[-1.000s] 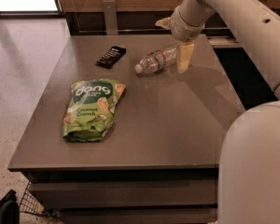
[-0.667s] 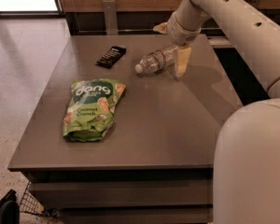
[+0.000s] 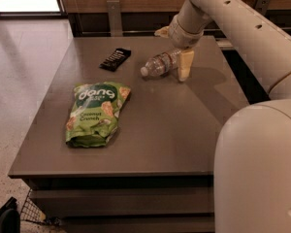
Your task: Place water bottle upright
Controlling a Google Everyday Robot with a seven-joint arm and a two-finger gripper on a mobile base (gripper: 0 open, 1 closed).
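The water bottle [image 3: 159, 64], clear with a white cap, lies on its side at the back middle of the grey table [image 3: 150, 140], its cap pointing left. My gripper [image 3: 173, 54] is at the bottle's base end. One cream finger [image 3: 185, 65] reaches down to the table at the bottle's near right. The other finger [image 3: 161, 31] shows behind the bottle. The fingers stand apart on either side of the bottle's base, and the bottle rests on the table.
A green snack bag [image 3: 94, 112] lies flat at the table's left middle. A black snack bar [image 3: 115, 58] lies at the back left. My arm [image 3: 242, 28] crosses over the table's right back corner, and my base [image 3: 259, 169] fills the lower right.
My gripper has moved slightly down and to the left, its near finger closer to the bottle's base. The bottle, bag and bar have not moved.
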